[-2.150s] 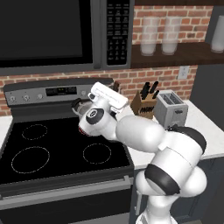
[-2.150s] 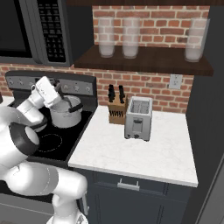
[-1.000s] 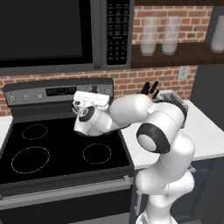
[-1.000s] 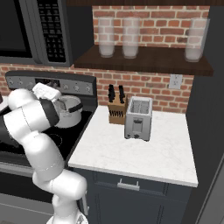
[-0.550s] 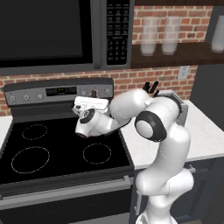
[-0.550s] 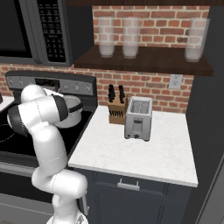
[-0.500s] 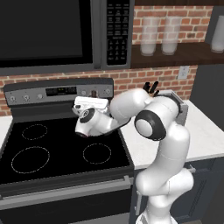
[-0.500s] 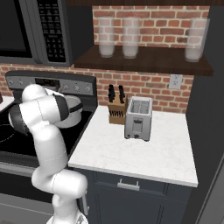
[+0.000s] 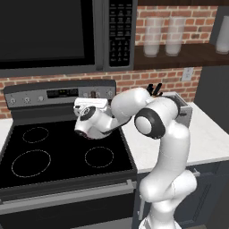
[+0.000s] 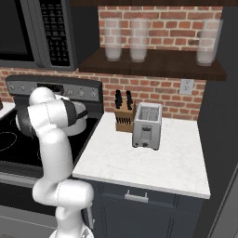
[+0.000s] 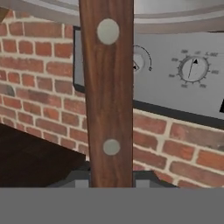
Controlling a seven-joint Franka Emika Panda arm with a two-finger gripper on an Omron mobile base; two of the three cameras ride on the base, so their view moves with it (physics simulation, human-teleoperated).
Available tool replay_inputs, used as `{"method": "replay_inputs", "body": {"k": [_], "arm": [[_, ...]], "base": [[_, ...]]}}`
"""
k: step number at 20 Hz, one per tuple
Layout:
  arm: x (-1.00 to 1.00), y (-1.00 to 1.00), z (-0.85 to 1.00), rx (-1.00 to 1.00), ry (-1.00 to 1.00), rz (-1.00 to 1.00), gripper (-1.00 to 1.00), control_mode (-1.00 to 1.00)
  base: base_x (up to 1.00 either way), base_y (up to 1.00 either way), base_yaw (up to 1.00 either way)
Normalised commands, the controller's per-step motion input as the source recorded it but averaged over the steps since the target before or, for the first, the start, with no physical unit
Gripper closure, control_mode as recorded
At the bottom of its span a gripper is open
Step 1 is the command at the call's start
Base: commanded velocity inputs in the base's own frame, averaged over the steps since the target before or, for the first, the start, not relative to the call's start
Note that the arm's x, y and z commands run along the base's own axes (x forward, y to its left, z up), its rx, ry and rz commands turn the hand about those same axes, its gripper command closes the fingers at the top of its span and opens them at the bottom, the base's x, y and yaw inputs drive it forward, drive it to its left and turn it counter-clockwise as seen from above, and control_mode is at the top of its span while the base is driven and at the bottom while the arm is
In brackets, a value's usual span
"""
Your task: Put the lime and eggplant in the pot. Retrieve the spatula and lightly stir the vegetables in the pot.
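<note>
With the jaws clamped on the brown wooden-handled spatula (image 11: 107, 94), sweep slowly — keep the blade low inside the round shiny steel pot (image 10: 78, 122).

arm (image 9: 147, 120): bent left over stove (image 9: 58, 152), hand above back right burner (image 9: 99, 157) | microwave (image 9: 53, 36) above | toaster (image 9: 181, 109) on white bench (image 9: 210, 138), mostly behind arm | glasses (image 9: 163, 36) on shelf (image 9: 188, 56)

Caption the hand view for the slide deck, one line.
Hand view: brown wooden spatula handle held upright in the end effector, with brick wall and stove control knobs behind.
</note>
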Motion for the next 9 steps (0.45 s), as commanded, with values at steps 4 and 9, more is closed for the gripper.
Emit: {"method": "replay_inputs", "body": {"k": [4, 9], "arm": [[0.0, 0.0, -0.34, 0.0, 0.08, 0.0, 1.0, -1.0], [0.0, 0.0, -0.49, 0.0, 0.12, 0.0, 1.0, -1.0]], "base": [[0.0, 0.0, 0.0], [0.0, 0.0, 0.0]]}}
